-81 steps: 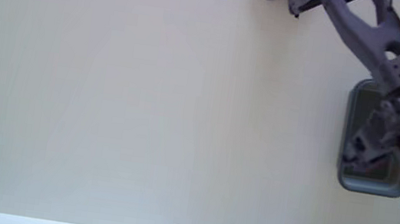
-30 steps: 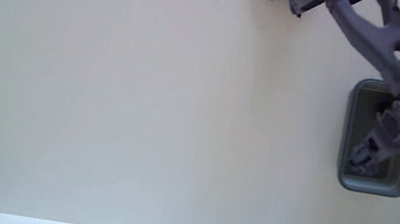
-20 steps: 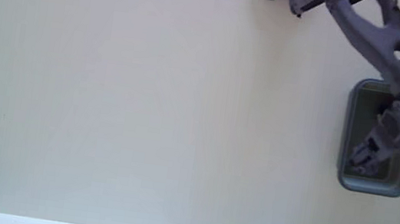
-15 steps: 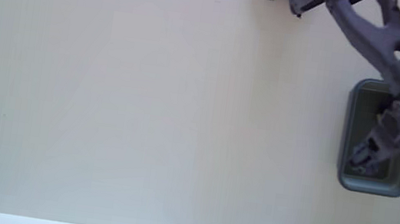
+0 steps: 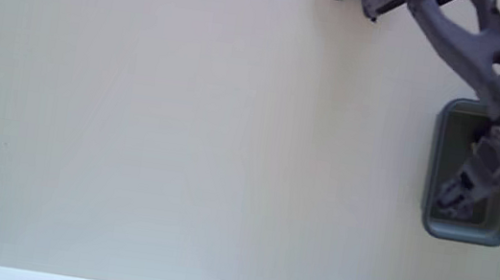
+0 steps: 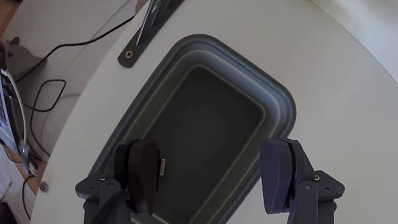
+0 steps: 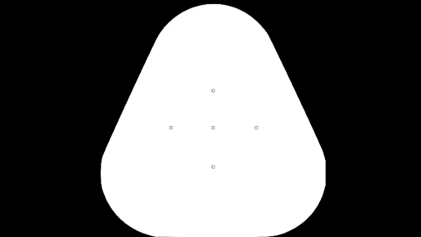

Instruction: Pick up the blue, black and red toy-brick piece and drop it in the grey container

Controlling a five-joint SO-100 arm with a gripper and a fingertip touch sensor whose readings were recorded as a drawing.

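- My gripper (image 6: 214, 177) hung over the grey container (image 6: 281, 106), the 2 fingers (image 6: 144, 174) spread wide with nothing between them.
- In the wrist view the container's long axis ran on a diagonal, from the lower left of the picture up toward the upper right; its rounded far corners showed whole, while its near end was cut off by the bottom edge and covered by my fingers.
- In the fixed view the grey container (image 5: 437, 165) sat at the right side of the table (image 5: 193, 133), its long axis running up and down the picture, and my gripper (image 5: 452, 199) pointed down and to the left over its lower half.
- The toy-brick piece could not be made out in either view: the part of the container's dark floor that showed in the wrist view was bare but for a small pale thing beside my left-hand finger, and in the fixed view my arm (image 5: 479, 54) and wrist covered much of the inside, so I cannot say where the piece lay or which way it pointed.
- The small pale thing lay on the container's floor, partly hidden behind my left-hand finger in the wrist view; what it was I cannot tell.
- The container's right rim in the fixed view was partly hidden behind my wrist and its wires.
- A black bracket (image 6: 146, 31) lay on the table beyond the container's far end in the wrist view, with cables (image 6: 53, 68) off the table edge at the left.
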